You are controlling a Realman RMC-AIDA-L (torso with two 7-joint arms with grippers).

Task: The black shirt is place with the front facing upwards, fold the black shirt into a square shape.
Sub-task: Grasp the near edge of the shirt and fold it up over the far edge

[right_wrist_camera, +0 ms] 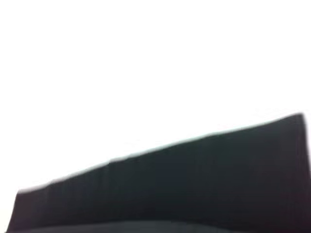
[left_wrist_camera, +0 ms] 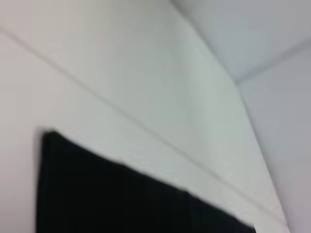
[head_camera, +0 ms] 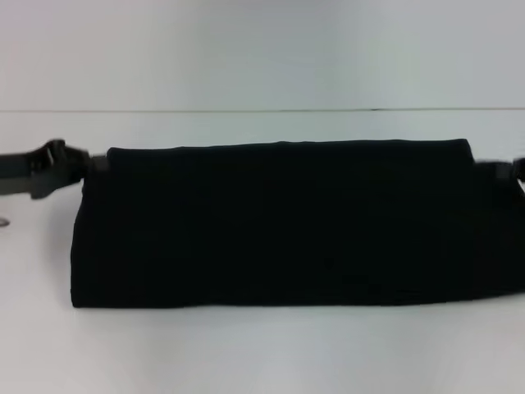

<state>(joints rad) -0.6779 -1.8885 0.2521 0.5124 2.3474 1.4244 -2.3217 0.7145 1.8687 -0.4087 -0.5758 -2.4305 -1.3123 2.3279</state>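
The black shirt [head_camera: 287, 226] stretches as a wide black band across the white table, with no lettering showing. Its far edge runs straight and taut between my two grippers. My left gripper [head_camera: 95, 162] is at the far left corner of that edge and is shut on the cloth. At the far right corner, partly cut off by the picture's edge, my right gripper [head_camera: 495, 169] is shut on the cloth too. The left wrist view shows a corner of the black shirt [left_wrist_camera: 116, 199] against the table. In the right wrist view, the black shirt [right_wrist_camera: 194, 184] fills the lower part.
The white table [head_camera: 246, 353] extends in front of the shirt and behind it up to a pale wall [head_camera: 262, 49]. The left arm [head_camera: 33, 171] reaches in from the left edge.
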